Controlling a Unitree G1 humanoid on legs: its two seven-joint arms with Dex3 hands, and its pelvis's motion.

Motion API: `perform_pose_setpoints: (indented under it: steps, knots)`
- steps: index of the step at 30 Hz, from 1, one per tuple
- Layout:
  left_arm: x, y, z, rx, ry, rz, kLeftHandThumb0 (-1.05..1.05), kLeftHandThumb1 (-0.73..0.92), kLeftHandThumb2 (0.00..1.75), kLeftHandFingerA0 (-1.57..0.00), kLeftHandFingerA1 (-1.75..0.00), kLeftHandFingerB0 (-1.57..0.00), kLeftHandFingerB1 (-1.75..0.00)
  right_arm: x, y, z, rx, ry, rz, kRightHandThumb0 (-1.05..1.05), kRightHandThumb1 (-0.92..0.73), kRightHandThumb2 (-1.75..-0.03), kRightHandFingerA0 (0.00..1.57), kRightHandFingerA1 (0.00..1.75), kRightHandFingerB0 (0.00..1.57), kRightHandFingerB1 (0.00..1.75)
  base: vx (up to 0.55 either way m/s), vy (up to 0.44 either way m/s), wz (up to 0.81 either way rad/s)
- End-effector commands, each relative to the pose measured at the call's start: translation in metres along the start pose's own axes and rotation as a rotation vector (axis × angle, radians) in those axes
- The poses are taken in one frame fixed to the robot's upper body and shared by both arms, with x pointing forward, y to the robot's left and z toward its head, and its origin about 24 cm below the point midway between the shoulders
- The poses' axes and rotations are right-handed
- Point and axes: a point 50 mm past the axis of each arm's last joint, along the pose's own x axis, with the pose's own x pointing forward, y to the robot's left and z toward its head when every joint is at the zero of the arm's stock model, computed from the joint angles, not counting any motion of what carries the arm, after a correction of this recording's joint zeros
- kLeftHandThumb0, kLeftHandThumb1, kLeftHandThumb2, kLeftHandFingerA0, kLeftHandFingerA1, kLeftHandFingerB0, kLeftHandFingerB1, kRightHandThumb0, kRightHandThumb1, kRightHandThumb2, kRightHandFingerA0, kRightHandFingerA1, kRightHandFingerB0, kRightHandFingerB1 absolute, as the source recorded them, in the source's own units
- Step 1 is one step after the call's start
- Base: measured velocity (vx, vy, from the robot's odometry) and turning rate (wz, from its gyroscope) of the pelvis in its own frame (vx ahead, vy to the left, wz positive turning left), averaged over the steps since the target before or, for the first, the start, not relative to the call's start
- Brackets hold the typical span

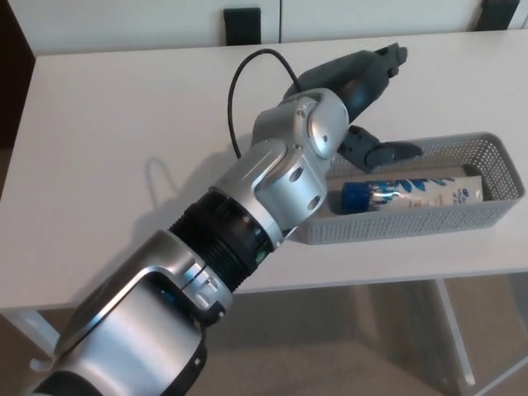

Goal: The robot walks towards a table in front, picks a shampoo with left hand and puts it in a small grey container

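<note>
A white shampoo tube with a blue cap and blue print lies on its side inside the small grey mesh container at the table's right front. My left hand hovers just left of and above the container. Its fingers are spread apart with nothing between them, the thumb reaching over the container's left end, clear of the tube. My silver left forearm crosses the picture from the lower left and hides the container's left corner. My right hand does not show.
The white table runs across the view, its front edge near the container. Two black cabinet handles show behind its far edge. A black cable loops off my wrist. Beige floor lies below.
</note>
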Motion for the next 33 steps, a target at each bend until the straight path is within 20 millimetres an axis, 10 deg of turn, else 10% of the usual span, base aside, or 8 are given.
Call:
perform_pose_setpoints:
  steps: [1, 11, 17, 23, 30, 31, 33]
  knots:
    - [-0.003, 0.001, -0.010, 0.003, 0.035, -0.019, -0.90, 0.50, 0.92, 0.00, 0.00, 0.00, 0.00, -0.001, -0.002, -0.004, -0.020, 0.017, -0.012, -0.38, -0.70, -0.61, 0.69, 0.51, 0.53, 0.41, 0.00, 0.000, 0.00]
    - [-0.053, 0.035, -0.007, 0.040, -0.165, 0.105, -0.90, 0.54, 0.92, 0.00, 0.00, 0.00, -0.02, -0.003, 0.000, -0.012, -0.009, 0.030, -0.002, -0.38, -0.71, -0.61, 0.67, 0.50, 0.54, 0.41, 0.00, 0.000, 0.00]
    - [-0.136, 0.054, -0.016, -0.082, -0.429, 0.231, -0.81, 0.51, 0.87, -0.09, -0.16, -0.09, -0.21, -0.003, -0.005, -0.014, 0.008, 0.037, -0.007, -0.36, -0.70, -0.61, 0.66, 0.50, 0.51, 0.41, 0.00, 0.000, 0.00]
    - [-0.241, 0.019, -0.043, -0.370, -0.546, 0.148, -0.74, 0.46, 0.86, -0.05, -0.36, -0.05, -0.32, -0.003, -0.001, -0.016, 0.007, 0.042, 0.004, -0.35, -0.69, -0.60, 0.68, 0.52, 0.53, 0.42, 0.00, 0.000, 0.00]
    - [-0.305, -0.033, -0.078, -0.630, -0.486, -0.033, -0.74, 0.47, 0.81, -0.11, -0.15, -0.11, -0.32, -0.004, -0.006, -0.017, 0.000, 0.041, 0.000, -0.35, -0.72, -0.61, 0.64, 0.49, 0.53, 0.42, 0.00, 0.000, 0.00]
    - [-0.314, -0.042, -0.087, -0.654, -0.453, -0.039, -0.69, 0.49, 0.55, -0.10, -0.26, -0.11, -0.27, -0.005, -0.005, -0.021, -0.016, 0.057, -0.001, -0.35, -0.71, -0.61, 0.64, 0.49, 0.49, 0.39, 0.00, 0.000, 0.00]
    - [-0.326, -0.054, -0.097, -0.678, -0.403, -0.062, -0.66, 0.41, 0.80, -0.04, -0.30, -0.06, -0.33, -0.006, -0.005, -0.026, -0.019, 0.079, -0.003, -0.34, -0.69, -0.60, 0.66, 0.50, 0.50, 0.39, 0.00, 0.000, 0.00]
